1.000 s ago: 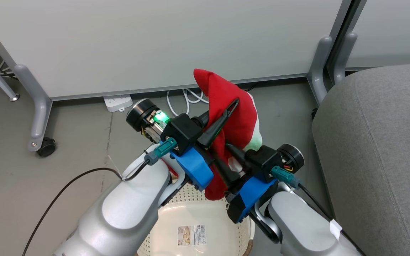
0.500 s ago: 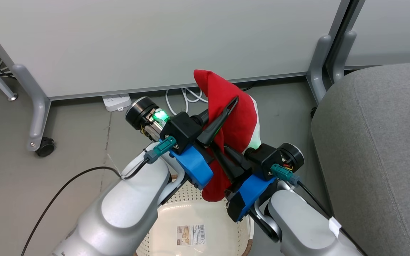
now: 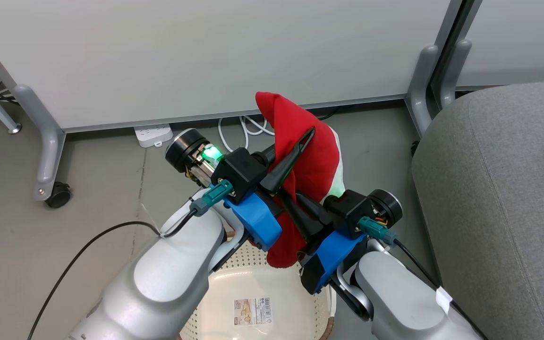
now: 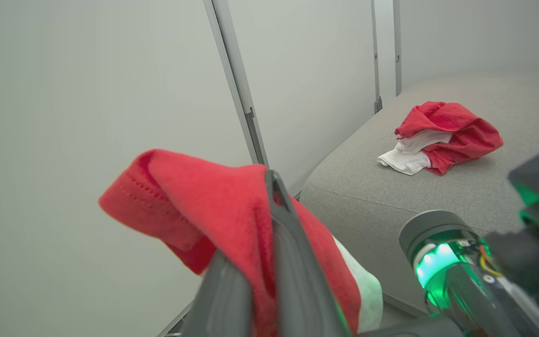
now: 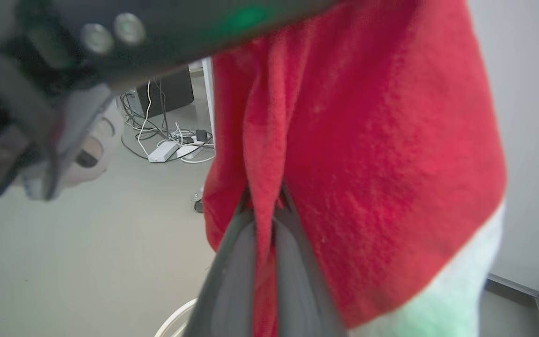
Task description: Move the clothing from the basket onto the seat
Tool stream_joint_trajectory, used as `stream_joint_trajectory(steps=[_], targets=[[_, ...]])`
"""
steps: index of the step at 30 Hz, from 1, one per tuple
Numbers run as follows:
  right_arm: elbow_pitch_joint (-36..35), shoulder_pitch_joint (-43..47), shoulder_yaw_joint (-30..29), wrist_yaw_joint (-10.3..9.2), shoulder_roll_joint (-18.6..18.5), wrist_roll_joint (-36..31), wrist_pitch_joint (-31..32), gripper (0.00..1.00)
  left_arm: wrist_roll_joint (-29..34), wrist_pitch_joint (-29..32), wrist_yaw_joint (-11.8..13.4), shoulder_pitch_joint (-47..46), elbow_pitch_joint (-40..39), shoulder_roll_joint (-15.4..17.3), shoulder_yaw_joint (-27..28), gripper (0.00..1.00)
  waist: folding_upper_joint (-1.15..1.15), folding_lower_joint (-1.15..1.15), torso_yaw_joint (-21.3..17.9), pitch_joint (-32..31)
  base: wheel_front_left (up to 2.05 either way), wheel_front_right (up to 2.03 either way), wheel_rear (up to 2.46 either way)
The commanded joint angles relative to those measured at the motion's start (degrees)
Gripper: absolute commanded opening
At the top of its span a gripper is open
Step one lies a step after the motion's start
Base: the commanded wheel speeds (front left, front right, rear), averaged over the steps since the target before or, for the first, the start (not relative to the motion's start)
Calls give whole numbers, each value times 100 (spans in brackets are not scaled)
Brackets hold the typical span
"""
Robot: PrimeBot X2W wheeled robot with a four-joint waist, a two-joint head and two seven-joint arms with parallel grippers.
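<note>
The grey seat (image 3: 489, 198) spreads at my right, its near rounded edge bare (another red bundle (image 4: 447, 135) lies further in). The basket (image 3: 225, 302) sits under my raised, converging forearms. The clothing (image 3: 314, 160) hangs above it, left gripper (image 4: 251, 220) and right gripper (image 5: 262, 210) each pinching a fold

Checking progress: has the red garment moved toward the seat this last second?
No. Against the basket, the clothing hangs where it was; the whole view shifted slightly.
</note>
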Motion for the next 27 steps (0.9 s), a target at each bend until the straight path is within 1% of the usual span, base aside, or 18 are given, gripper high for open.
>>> stream_joint_trajectory(steps=[1,16,27], targets=[[5,-92,19,-4,14,0,2,0,-26,-28,3,-56,21,6,17,100,0,0,1,-1,0,0,0],[-6,-93,44,-4,13,24,1,0,29,-28,3,13,113,-1,50,100,0,0,-62,6,0,0,0],[-30,-10,-334,-4,12,-83,1,0,40,-25,3,50,160,71,54,100,0,0,-334,168,0,0,0]])
